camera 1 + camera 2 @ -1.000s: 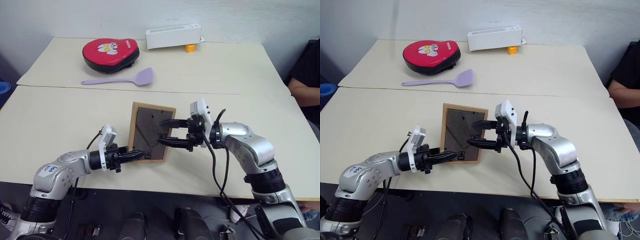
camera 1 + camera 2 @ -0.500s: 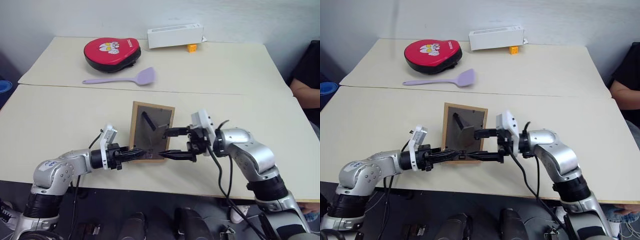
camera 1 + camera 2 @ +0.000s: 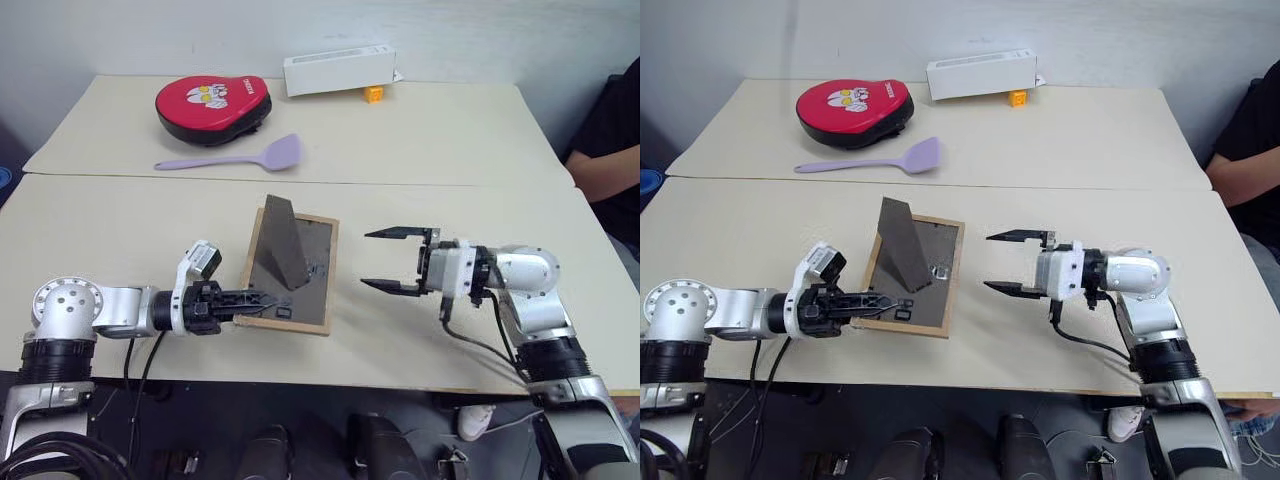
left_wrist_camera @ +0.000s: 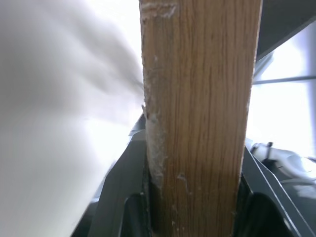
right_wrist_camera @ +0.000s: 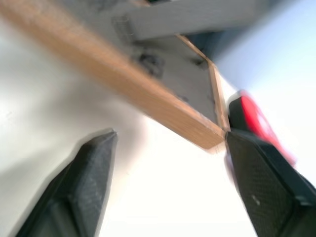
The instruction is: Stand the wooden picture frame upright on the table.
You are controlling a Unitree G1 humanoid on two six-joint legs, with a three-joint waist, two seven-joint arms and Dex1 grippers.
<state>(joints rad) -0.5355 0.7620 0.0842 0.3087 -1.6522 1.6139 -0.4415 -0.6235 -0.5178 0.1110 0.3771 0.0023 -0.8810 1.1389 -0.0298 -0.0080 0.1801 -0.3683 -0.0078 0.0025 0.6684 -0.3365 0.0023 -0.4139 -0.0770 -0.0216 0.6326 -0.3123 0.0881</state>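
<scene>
The wooden picture frame [image 3: 305, 270] sits tilted over the near table [image 3: 110, 230], dark back panel facing me, its fold-out stand [image 3: 279, 238] sticking up from the panel. My left gripper [image 3: 256, 298] is shut on the frame's near-left wood edge. In the left wrist view that light-wood edge [image 4: 202, 123] runs up between the two fingers [image 4: 123, 215]. My right gripper [image 3: 368, 260] hovers open just to the right of the frame, apart from it. The right wrist view looks past both fingers [image 5: 84, 192] at the frame's wood rim [image 5: 148, 94].
On the far table section lie a red pad [image 3: 212, 100], a purple spatula [image 3: 235, 157], a white box [image 3: 338, 70] and a small orange block [image 3: 373, 94]. A seam [image 3: 420, 186] joins the two sections. A person's arm [image 3: 600, 160] shows at the right edge.
My right gripper drew away to the right of the frame and rolled, staying open. The stand now juts out from the back. My left gripper rolled, tilting the frame.
</scene>
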